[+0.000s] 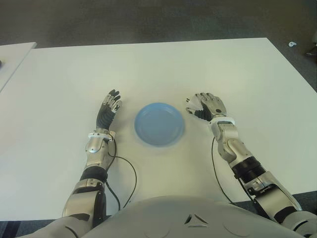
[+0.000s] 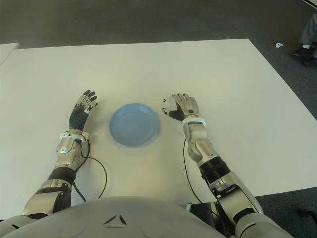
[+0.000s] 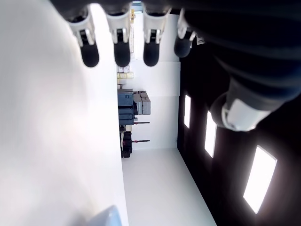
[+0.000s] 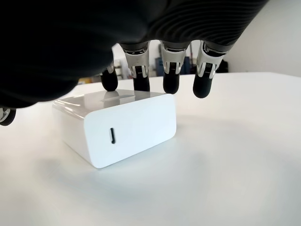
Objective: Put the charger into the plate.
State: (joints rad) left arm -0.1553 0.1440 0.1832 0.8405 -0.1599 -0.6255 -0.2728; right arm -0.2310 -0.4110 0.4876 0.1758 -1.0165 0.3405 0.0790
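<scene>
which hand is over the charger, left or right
The right hand, just right of the blue plate: its fingers arch over the white charger on the table. The left hand is stretched flat left of the plate, holding nothing.

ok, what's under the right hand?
A white charger sits on the table under the right hand, its port side showing. Fingers hover at its top; contact unclear. Its far side is hidden. The blue plate is empty.

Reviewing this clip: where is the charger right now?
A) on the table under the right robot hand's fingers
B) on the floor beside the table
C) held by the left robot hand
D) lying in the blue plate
A: the white charger sits on the table beneath the right robot hand, while the blue plate holds nothing.
</scene>
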